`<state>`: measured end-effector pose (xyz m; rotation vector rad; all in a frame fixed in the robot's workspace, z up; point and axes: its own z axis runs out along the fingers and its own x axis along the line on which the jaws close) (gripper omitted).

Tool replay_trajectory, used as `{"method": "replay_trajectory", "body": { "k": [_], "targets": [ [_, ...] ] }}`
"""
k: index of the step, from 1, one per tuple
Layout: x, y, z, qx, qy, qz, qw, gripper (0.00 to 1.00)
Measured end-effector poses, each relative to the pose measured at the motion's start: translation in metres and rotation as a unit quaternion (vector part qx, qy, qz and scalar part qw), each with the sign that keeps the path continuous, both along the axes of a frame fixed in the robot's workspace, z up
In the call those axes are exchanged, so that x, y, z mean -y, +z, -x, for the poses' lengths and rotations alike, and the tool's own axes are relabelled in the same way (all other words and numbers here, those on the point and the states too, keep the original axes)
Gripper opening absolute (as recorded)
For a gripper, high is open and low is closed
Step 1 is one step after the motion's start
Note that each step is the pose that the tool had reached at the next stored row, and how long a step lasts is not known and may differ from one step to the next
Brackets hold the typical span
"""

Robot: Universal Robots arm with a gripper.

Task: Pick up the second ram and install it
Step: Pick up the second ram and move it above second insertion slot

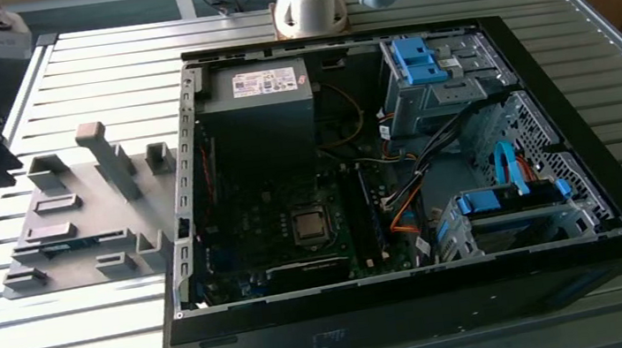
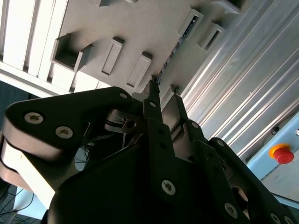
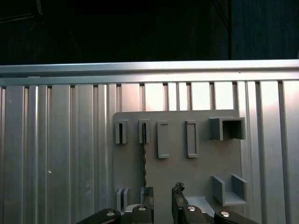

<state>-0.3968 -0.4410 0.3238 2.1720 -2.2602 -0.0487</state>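
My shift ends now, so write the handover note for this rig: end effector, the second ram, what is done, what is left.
End effector: the black two-finger end effector is open and empty, above the grey plastic holder plate, not touching it.
Ram: the thin green-blue second ram stick stands on edge in that plate, beside the open black computer case.
Done: nothing yet.
Left: pick-up and installation.
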Motion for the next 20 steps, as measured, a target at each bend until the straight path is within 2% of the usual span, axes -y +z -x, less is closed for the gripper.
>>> {"method": "replay_trajectory", "body": {
  "k": [4, 8, 20],
  "targets": [
    [0.0, -0.003, 0.0, 0.0, 0.0, 0.0, 1.0, 0.3],
    [0.0003, -0.0096, 0.0, 0.0, 0.0, 0.0, 1.0, 0.3],
    [0.0065, -0.0315, 0.0, -0.0001, 0.005, 0.0, 1.0, 0.3]
  ]
}}
